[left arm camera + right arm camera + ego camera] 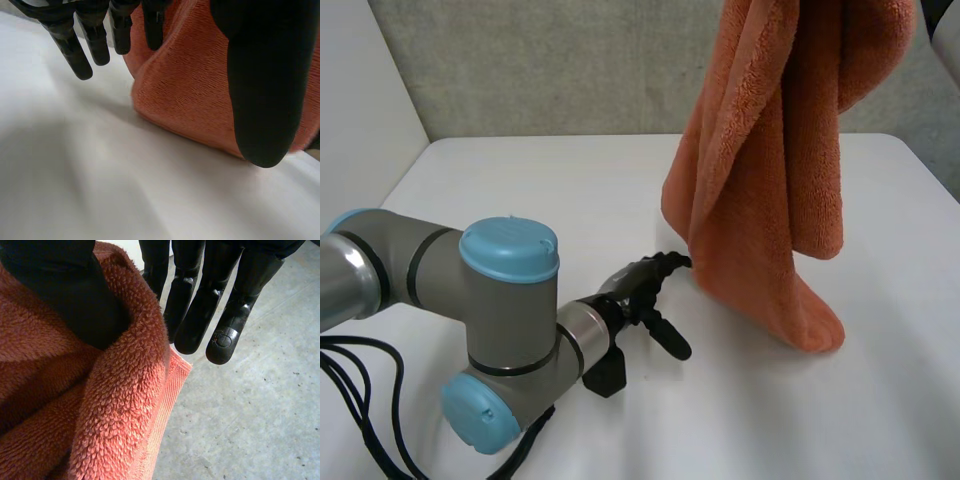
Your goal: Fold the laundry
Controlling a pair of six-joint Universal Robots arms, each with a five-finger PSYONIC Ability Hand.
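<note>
An orange terry towel [760, 200] hangs bunched from above the table's right half, its lower end touching the white table [520, 200]. My left hand [638, 292] lies low over the table just left of that lower end, open, fingertips close to the cloth. In the left wrist view the towel's lower end [185, 90] sits between the straight fingers [75, 50] and the thumb, which are not closed on it. My right hand [60, 285] holds the towel [75, 410] up high, thumb pressed into a fold, fingers [200, 305] on the other side of its hemmed edge.
My left arm's grey elbow with blue caps [500, 320] fills the near left of the table. A grey wall [570, 60] runs behind the table's far edge. The table's right edge lies just past the towel.
</note>
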